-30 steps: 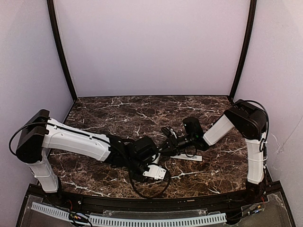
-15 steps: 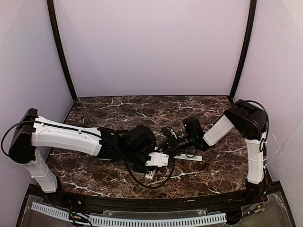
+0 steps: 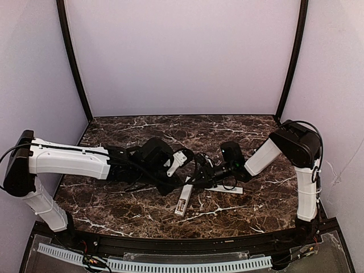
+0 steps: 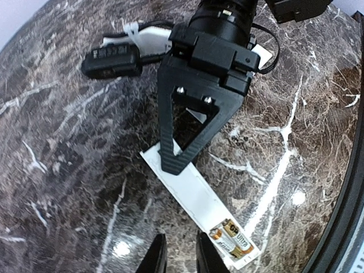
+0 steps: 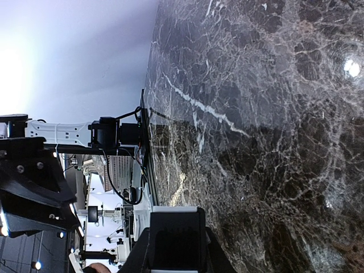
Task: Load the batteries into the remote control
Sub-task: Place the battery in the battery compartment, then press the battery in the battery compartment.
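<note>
The white remote control (image 3: 183, 199) lies on the marble table (image 3: 114, 199), its near end toward the front edge. Two gold-and-dark batteries (image 4: 233, 239) sit side by side in the open compartment at that near end; they also show in the top view (image 3: 180, 209). My right gripper (image 3: 191, 181) is shut on the remote's far end; one dark finger (image 4: 176, 153) lies over the remote (image 4: 196, 196). My left gripper (image 4: 177, 259) hovers above the table just left of the battery end, its fingers (image 4: 153, 259) slightly apart with nothing between them.
A thin flat white cover strip (image 3: 228, 189) lies under the right arm, right of the remote. The table's front rail (image 3: 170, 244) runs close below the remote. The booth's walls stand at the back and on both sides.
My left gripper has lifted off the remote's near end and moved back and left, uncovering the remote with the batteries in it. The right gripper and the remote have stayed put.
</note>
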Controlling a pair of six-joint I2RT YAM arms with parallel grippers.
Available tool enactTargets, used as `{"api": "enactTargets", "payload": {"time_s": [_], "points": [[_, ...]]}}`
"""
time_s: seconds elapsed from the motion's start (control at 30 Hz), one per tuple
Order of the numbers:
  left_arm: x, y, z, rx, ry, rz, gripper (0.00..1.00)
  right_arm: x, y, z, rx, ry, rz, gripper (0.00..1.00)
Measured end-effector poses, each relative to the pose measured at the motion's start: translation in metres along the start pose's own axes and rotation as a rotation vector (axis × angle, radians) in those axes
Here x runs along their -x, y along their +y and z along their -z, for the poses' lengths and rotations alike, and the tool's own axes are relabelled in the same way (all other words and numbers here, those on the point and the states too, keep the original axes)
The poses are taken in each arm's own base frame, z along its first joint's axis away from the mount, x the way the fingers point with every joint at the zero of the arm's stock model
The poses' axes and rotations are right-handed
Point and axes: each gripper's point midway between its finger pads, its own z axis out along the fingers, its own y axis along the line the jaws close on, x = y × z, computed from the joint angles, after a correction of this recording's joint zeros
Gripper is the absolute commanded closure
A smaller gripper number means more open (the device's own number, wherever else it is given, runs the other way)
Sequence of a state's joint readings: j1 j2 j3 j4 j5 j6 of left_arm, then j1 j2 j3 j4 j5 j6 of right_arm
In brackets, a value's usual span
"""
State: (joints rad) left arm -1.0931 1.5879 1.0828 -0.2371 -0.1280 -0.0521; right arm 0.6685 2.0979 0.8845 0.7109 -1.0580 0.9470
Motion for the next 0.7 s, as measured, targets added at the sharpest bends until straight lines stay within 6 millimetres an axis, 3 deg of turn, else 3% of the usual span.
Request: {"api": "enactTargets", "payload": {"time_s": [0.3,0.7], "points": [[-0.033,-0.016,-0.024,-0.085,0.113,0.245,0.78,-0.001,0.001,0.001,-0.004,-0.006,0.002,1.00],[-0.056,-0.029,-0.041,-0.149,0.205,0.300,0.77,-0.001,0.001,0.002,-0.006,-0.009,0.008,1.00]]}}
